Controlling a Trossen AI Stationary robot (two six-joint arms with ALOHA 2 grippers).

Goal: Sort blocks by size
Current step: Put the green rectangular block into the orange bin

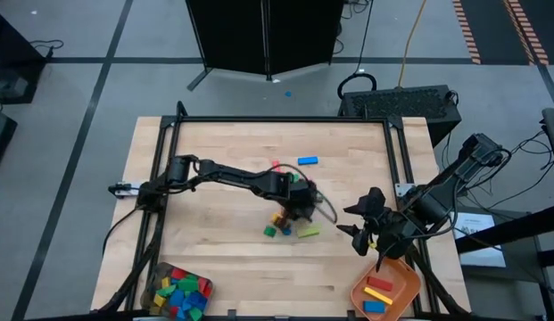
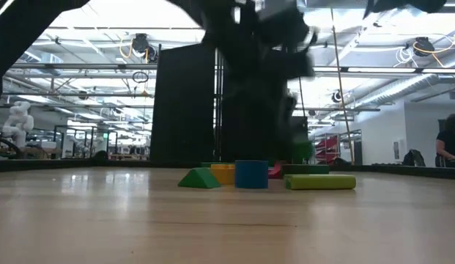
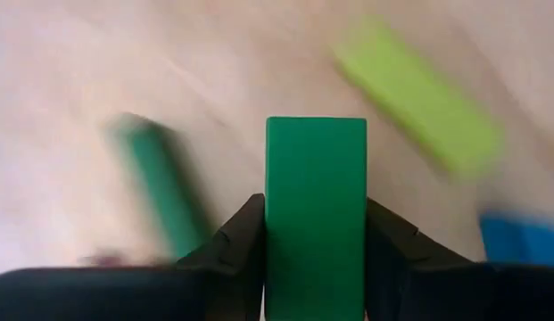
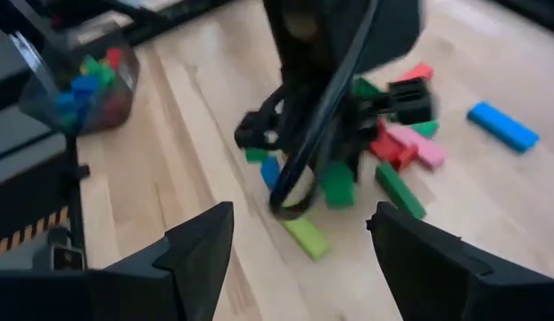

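Sitting at the near left corner of the tabletop (image 1: 214,259) is a grey container (image 1: 179,291) holding many small blocks; taking the loose pile of blocks (image 1: 290,223) at the tabletop's middle as the landmark, that container is lying well to its left and nearer the front edge. Reaching in from the left, the left pincer (image 1: 299,203) is hanging directly over the pile, and its two dark fingers (image 3: 241,245) are pressing against both sides of a green block (image 3: 315,205), which is standing between them with its far end sticking out past the fingertips. Just beside that gripped block, still on the wood, are lying a darker green long block (image 3: 161,192) and a lime long block (image 3: 417,94), with a blue one (image 3: 519,239) close by. Beyond the pile, a long blue block (image 1: 307,161) is lying alone. To the pile's right, the right pincer (image 1: 359,220) is hovering with its fingers apart and nothing between them. Farther right and nearer the front, an orange tray (image 1: 385,287) is holding red, yellow and blue long blocks.
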